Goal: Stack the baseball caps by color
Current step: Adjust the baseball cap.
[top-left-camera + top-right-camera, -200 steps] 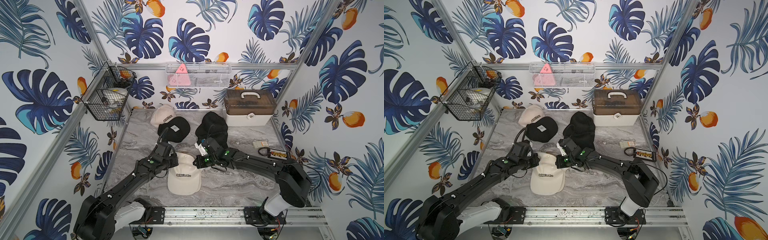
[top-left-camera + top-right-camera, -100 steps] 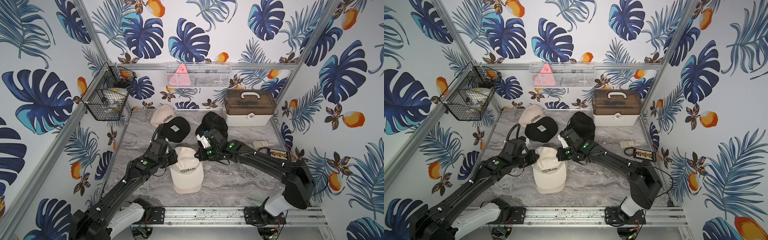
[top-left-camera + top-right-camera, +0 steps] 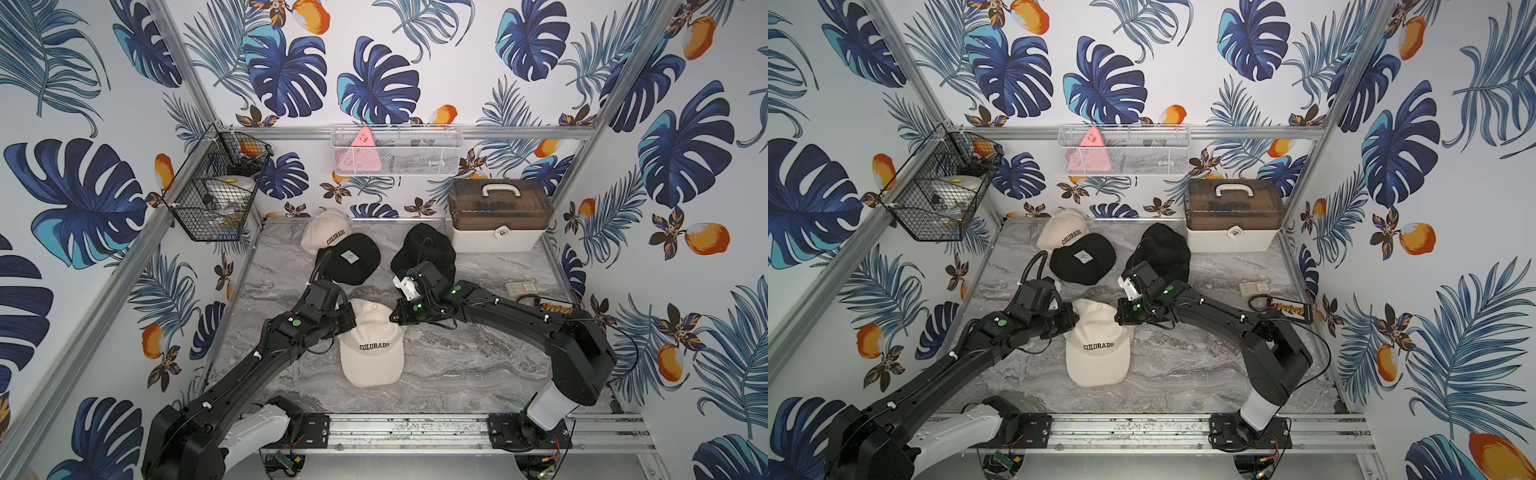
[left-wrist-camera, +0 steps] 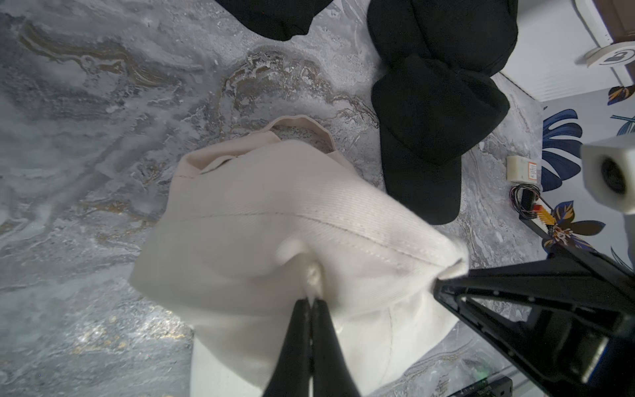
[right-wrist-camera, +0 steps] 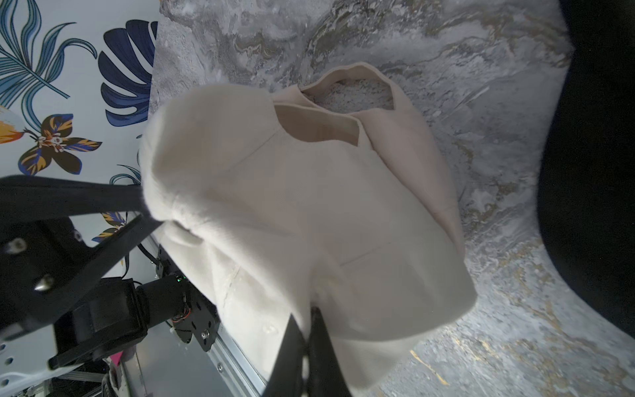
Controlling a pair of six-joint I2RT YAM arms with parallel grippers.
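Against the left wall: black wire basket (image 3: 216, 195), hung above the counter (image 3: 478, 370).

Back left of counter: rear cream cap (image 3: 327, 232), "COLORADO" lettering readable, next to the back wall. Tagged black cap (image 3: 353, 262) sits just in front of it, touching it and seemingly covering part of its brim. The white tag faces up.

Centre: left gripper (image 4: 311, 302) has its jaws pressed together on a small fold of cloth at the left side of the front cream cap (image 3: 372, 351). That cap lies mid-counter with its brim toward the front rail and its lettering visible in both top views. Right gripper (image 5: 307, 319) is likewise pinched tight on a fold at the opposite side of the same crown. The crown is pulled between the two. Both wrist views show the back strap arch clear of the counter. Cannot tell whether the brim touches down.

Right of centre, behind the right gripper: black caps (image 3: 428, 247) in one dark heap. The left wrist view (image 4: 436, 103) shows what looks like two, one on the other.

Back right corner: storage box (image 3: 496, 239), white base, brown lid, white handle. The heap lies just beside it.
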